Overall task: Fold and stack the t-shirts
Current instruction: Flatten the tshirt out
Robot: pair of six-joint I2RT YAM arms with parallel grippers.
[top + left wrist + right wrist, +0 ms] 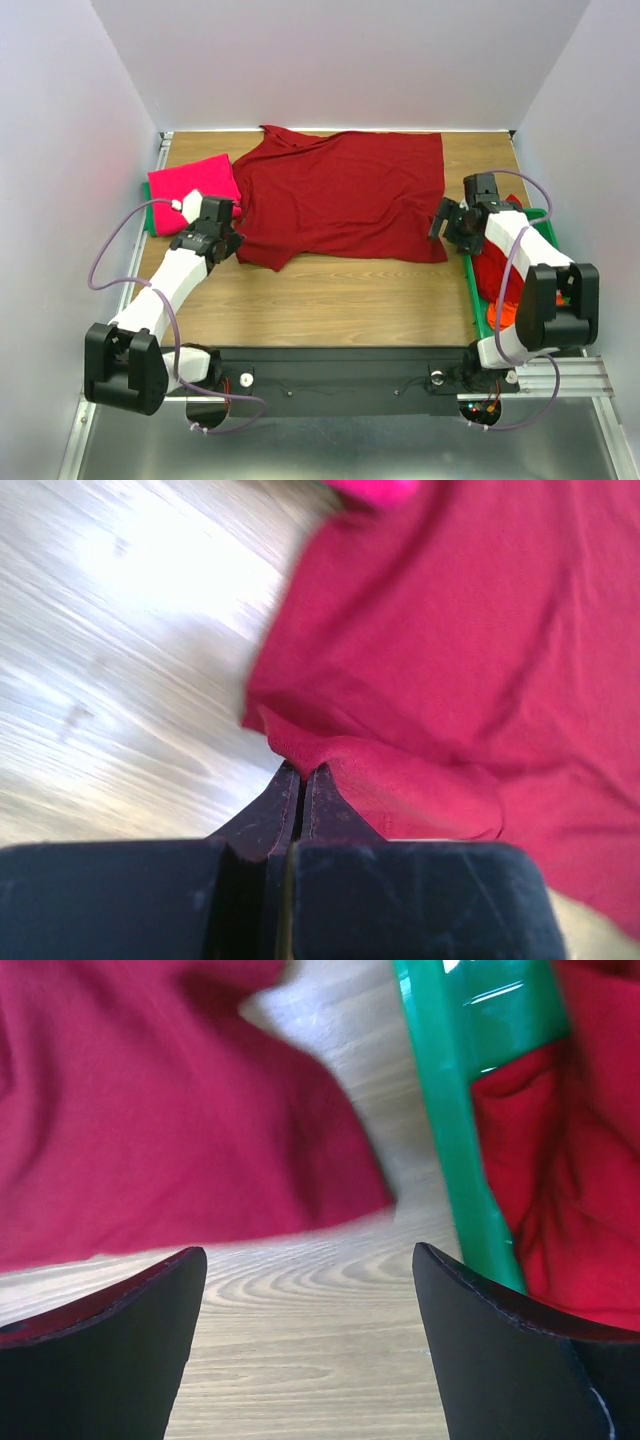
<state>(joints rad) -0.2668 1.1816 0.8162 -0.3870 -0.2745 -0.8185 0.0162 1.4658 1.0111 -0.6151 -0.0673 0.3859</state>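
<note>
A dark red t-shirt (340, 195) lies spread across the middle of the wooden table. My left gripper (232, 240) is at its lower left corner, jaws shut on the hem. In the left wrist view the shirt's edge (300, 745) is pinched at the fingertips of that gripper (302, 772). My right gripper (440, 222) stands open beside the shirt's right edge. In the right wrist view that gripper (310, 1270) hangs over bare wood, the shirt's corner (330, 1160) just ahead. A folded pink-magenta t-shirt (190, 185) rests at the far left.
A green tray (470, 275) along the right edge holds a crumpled red shirt (493, 272) and an orange one (505, 315); its rim (450, 1090) runs just right of my right gripper. A green edge (150, 215) shows under the pink shirt. White walls enclose the table.
</note>
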